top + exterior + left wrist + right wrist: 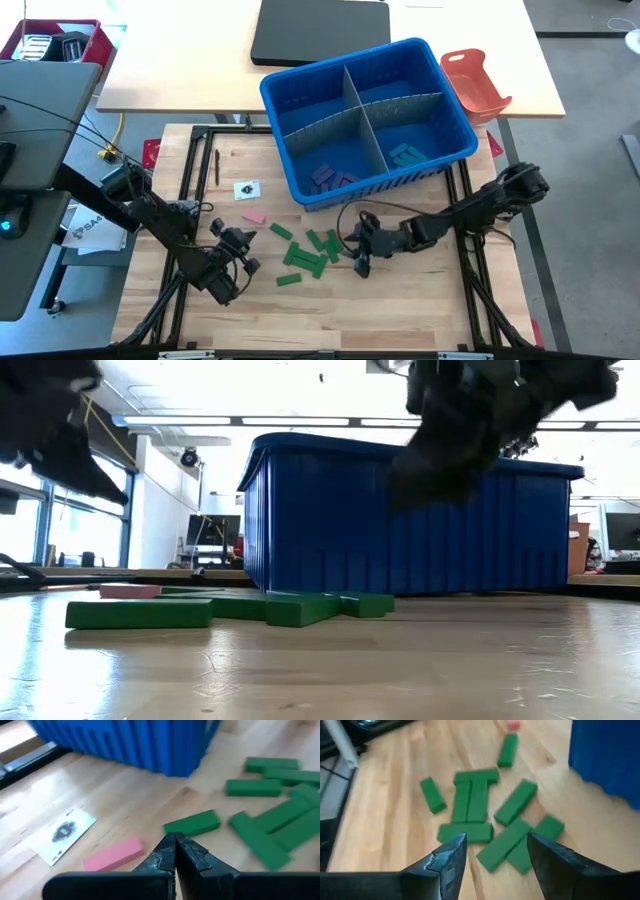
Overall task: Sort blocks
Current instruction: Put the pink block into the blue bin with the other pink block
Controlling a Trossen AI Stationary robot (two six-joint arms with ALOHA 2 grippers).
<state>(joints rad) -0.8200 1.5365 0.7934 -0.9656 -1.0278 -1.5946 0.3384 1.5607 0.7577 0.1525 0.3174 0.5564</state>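
Green blocks (485, 827) lie jumbled under the right gripper (495, 855), fingers apart and empty — closing could pinch two; left gripper (175, 851) waits shut.

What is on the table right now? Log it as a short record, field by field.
bin: blue divided bin, four compartments
sorted blocks: purple blocks in one near compartment, teal blocks in the other
loose blocks: green blocks in a cluster on the wooden table; one pink block apart from them
other: playing card beside the pink block; orange-red tray beyond the bin
right gripper: open, above the green cluster
left gripper: shut, empty, near the pink block
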